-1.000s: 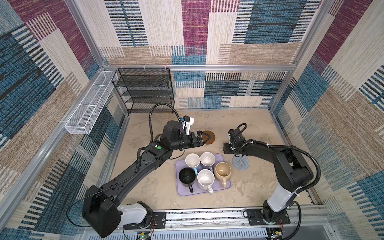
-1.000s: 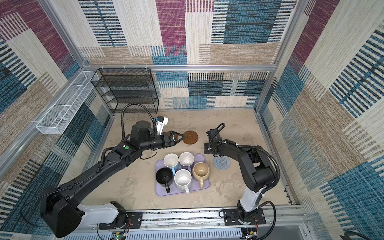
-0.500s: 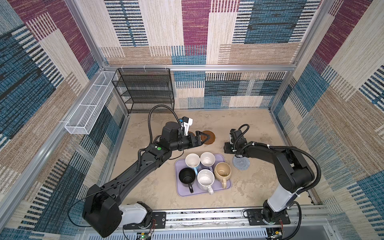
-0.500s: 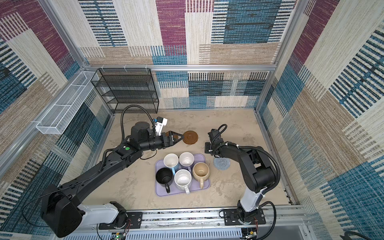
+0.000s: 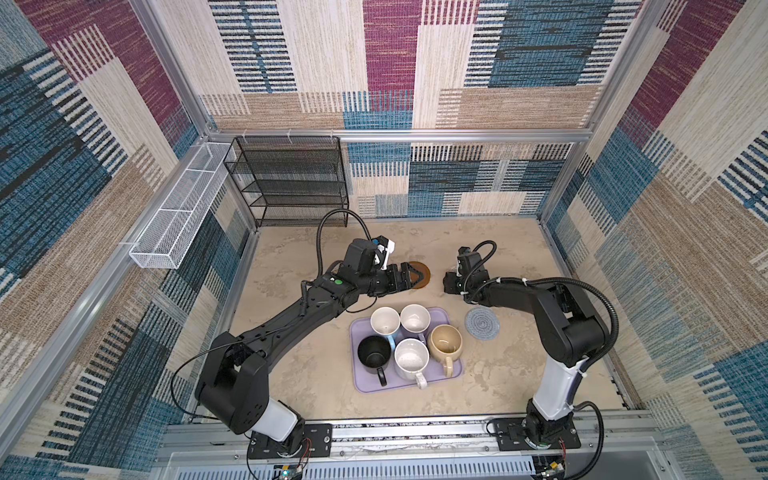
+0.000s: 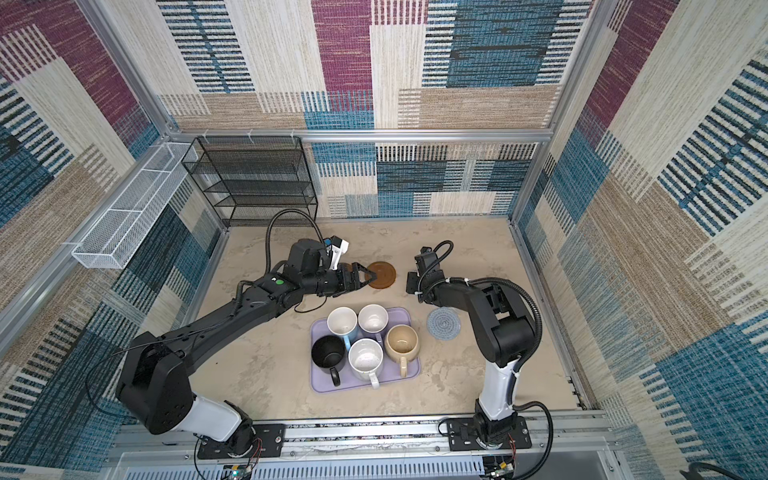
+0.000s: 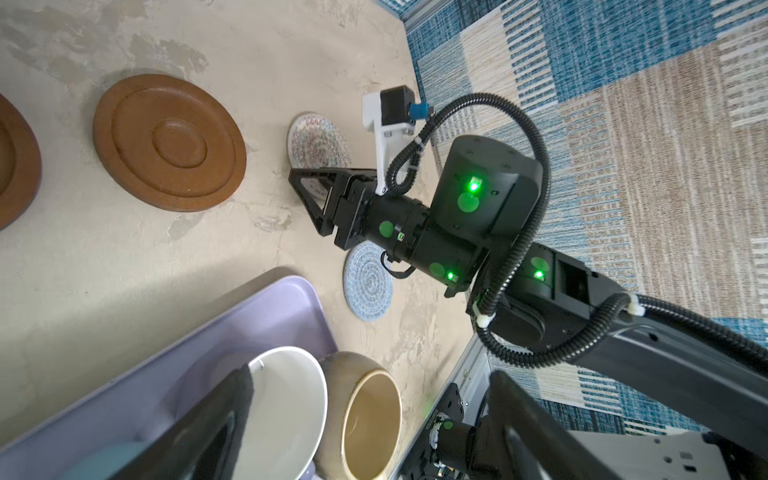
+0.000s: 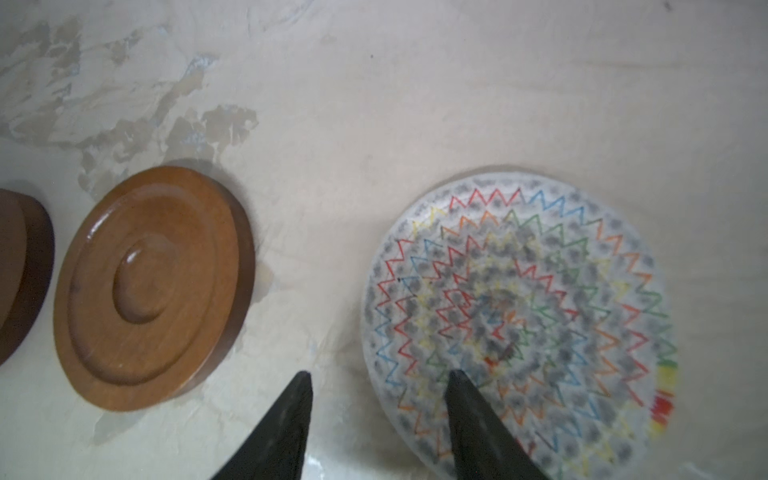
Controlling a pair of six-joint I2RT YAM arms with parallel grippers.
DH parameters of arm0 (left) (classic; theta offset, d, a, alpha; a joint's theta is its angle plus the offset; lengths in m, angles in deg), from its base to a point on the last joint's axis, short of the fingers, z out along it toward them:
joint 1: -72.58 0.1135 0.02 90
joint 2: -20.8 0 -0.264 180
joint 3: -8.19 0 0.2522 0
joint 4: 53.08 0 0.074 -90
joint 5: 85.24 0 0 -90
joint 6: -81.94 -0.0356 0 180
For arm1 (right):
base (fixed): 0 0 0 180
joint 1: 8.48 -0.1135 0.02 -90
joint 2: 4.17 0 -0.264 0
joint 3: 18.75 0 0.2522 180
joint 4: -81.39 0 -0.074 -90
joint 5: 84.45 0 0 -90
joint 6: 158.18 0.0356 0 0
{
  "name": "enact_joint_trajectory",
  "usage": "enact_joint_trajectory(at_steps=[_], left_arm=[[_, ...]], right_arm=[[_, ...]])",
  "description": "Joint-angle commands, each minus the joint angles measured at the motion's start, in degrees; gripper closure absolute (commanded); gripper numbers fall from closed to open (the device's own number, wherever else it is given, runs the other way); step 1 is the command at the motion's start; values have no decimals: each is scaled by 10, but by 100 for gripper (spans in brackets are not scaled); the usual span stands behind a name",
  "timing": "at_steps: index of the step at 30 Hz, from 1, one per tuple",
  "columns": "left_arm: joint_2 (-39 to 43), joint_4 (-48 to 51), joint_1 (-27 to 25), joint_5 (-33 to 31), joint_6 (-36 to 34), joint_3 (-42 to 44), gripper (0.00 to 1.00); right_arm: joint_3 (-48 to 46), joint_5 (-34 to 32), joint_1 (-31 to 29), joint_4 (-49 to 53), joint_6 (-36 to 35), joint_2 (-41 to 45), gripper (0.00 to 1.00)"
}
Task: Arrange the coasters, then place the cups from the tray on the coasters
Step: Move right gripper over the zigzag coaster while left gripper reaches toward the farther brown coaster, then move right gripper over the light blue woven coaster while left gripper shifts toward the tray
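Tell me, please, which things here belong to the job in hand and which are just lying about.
Job: lavender plastic tray; on it black mug, speckled white mug, squat beige mug, light blue mug, lavender mug; round brown coaster; second brown coaster; grey-blue crochet coaster; white round coaster with coloured zigzags.
Lying about: black mesh shelf rack; white wire basket on the wall.

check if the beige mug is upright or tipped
Upright: in both top views the beige mug stands on the tray, open mouth facing up.
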Motion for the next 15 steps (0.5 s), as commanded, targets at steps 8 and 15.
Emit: enact_joint_trajectory(at_steps=[8, 15], left_arm=[[-29, 55, 1, -57, -84, -51, 9], [-39, 63, 4, -62, -89, -58, 10]], right_arm=[[52, 87, 1, 97, 0, -66, 47], [67, 92, 0, 102, 2, -70, 48]])
